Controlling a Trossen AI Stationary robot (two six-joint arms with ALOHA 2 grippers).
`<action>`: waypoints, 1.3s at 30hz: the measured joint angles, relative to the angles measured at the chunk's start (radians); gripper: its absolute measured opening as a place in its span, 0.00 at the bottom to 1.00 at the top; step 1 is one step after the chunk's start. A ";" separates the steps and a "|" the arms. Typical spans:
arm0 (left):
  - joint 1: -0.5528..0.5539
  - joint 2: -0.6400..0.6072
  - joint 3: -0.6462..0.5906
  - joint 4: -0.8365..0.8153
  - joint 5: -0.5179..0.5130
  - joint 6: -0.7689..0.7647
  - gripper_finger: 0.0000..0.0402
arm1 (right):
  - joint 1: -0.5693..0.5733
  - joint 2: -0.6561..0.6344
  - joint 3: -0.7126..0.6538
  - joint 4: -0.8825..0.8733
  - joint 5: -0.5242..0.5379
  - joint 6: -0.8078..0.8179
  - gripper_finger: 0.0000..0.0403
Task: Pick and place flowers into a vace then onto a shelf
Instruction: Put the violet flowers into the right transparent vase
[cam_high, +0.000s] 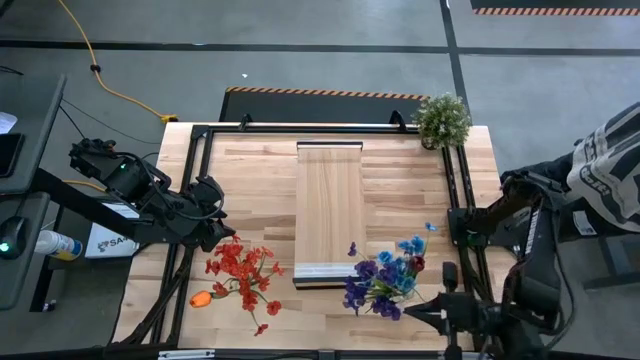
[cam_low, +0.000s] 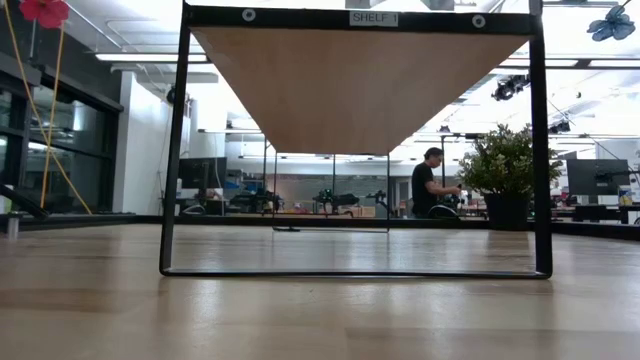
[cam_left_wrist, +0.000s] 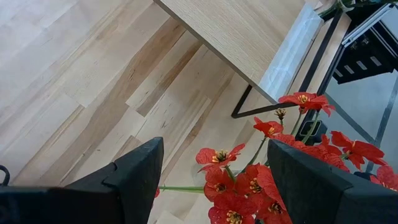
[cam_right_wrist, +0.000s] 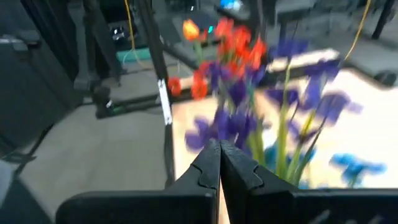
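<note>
the left gripper (cam_left_wrist: 211, 180) hangs over the red flowers (cam_high: 243, 270) with its fingers (cam_left_wrist: 134, 177) spread wide and nothing between them, which reads as lining up to take a stem. the right gripper (cam_right_wrist: 219, 163) sits at the table's (cam_high: 250, 170) near right corner beside the blue and purple flowers (cam_high: 385, 280), its fingers pressed together with no stem visible between them. the flowers stand in two loose bunches flanking the shelf's (cam_high: 330, 205) pale end strip, an orange one (cam_high: 201, 298) a little apart. the shelf is bare. no vase shows clearly in any view; the only container in plain sight is the pot of the green potted plant (cam_high: 442, 120) at the far right corner
</note>
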 joint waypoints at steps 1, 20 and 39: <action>0.000 0.000 0.000 0.000 0.000 0.000 0.80 | -0.001 0.000 0.016 -0.002 0.021 -0.039 0.00; 0.000 0.000 0.000 0.000 -0.004 0.000 0.80 | -0.279 0.000 0.319 -0.292 -0.423 -0.181 0.00; 0.000 0.000 0.000 0.000 -0.030 0.007 0.80 | -0.439 0.000 0.364 -0.345 -0.790 -0.139 0.00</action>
